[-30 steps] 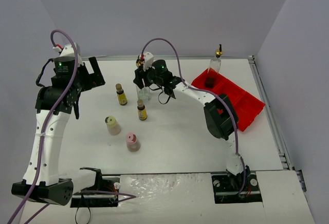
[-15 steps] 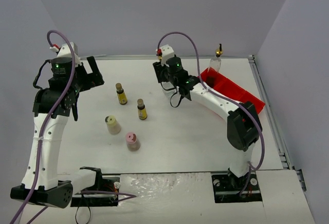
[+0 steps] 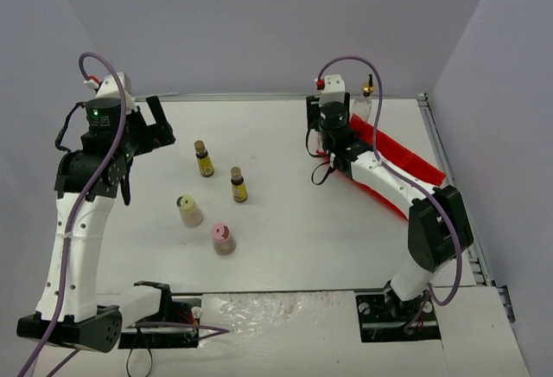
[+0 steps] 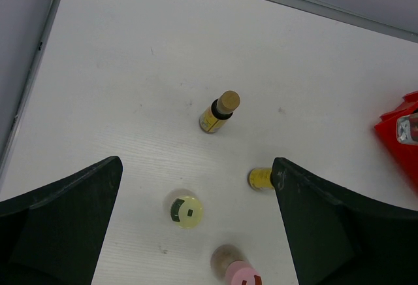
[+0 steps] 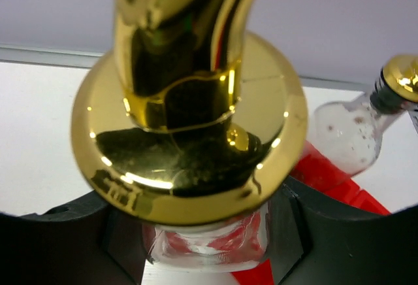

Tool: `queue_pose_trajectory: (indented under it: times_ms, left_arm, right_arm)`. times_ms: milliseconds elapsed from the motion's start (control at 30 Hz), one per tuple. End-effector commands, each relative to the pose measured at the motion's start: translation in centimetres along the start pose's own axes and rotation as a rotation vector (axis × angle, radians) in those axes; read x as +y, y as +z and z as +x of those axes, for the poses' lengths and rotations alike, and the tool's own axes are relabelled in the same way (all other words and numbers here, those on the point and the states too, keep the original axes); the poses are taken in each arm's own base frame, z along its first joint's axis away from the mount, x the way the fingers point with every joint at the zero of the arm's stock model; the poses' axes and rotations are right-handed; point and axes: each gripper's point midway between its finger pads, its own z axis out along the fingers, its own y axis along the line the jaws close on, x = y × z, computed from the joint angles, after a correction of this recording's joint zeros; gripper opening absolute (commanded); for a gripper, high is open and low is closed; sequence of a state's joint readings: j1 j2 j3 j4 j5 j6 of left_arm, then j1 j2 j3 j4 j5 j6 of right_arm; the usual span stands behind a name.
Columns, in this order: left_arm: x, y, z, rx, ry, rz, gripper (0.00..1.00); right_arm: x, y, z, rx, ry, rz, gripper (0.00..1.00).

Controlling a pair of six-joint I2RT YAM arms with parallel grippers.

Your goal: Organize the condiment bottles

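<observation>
My right gripper (image 3: 329, 137) is shut on a tall clear glass bottle (image 5: 209, 242), whose gold pour spout (image 5: 189, 121) fills the right wrist view. It hangs over the near-left edge of the red tray (image 3: 413, 159). A second clear bottle (image 3: 362, 105) with a gold spout stands in the tray's far end, also seen in the right wrist view (image 5: 356, 125). Two amber bottles (image 3: 204, 159) (image 3: 238, 185), a cream bottle (image 3: 189, 211) and a pink bottle (image 3: 224, 239) stand left of centre. My left gripper (image 3: 152, 124) hovers open above them, holding nothing.
The table's raised rim (image 3: 259, 97) runs along the back and also down the right side behind the tray. The left wrist view shows the amber bottles (image 4: 219, 111) (image 4: 261, 178), the cream bottle (image 4: 185, 209) and the pink one (image 4: 236, 270) between its open fingers.
My right arm has swung right from the table's middle to the red tray, carrying the clear bottle. The left arm has barely moved.
</observation>
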State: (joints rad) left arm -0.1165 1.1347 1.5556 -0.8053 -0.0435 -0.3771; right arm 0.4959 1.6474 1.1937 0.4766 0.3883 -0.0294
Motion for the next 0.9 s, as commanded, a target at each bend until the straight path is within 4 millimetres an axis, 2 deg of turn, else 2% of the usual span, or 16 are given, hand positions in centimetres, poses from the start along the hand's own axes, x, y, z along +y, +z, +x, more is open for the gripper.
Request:
queue_pose_trajectory:
  times_ms: [0, 33, 233, 467, 667, 867]
  left_arm:
    - [-0.6, -0.5, -2.0, -0.081, -0.017, 0.035, 0.97]
    - [-0.6, -0.5, -2.0, -0.079, -0.016, 0.034, 0.97]
    - [-0.6, -0.2, -1.9, -0.073, -0.009, 0.029, 0.97]
    - [-0.5, 0.6, -1.6, -0.058, -0.006, 0.021, 0.97]
    - [-0.5, 1.2, -1.3, -0.044, -0.004, 0.018, 0.97]
    - [-0.6, 1.5, -1.3, -0.036, 0.000, 0.017, 0.97]
  right_arm:
    - [-3.3, -2.3, -9.0, -0.309, 0.177, 0.113, 0.00]
    - [-3.4, -2.3, -8.3, -0.295, 0.165, 0.121, 0.00]
    - [-5.2, -2.3, -7.5, -0.336, 0.177, 0.178, 0.00]
    - [-6.8, -2.1, -7.4, -0.369, 0.213, 0.212, 0.00]
    - [-8.3, -1.4, -6.5, -0.370, 0.233, 0.248, 0.00]
    - [-8.7, -0.7, -5.1, -0.355, 0.242, 0.249, 0.00]
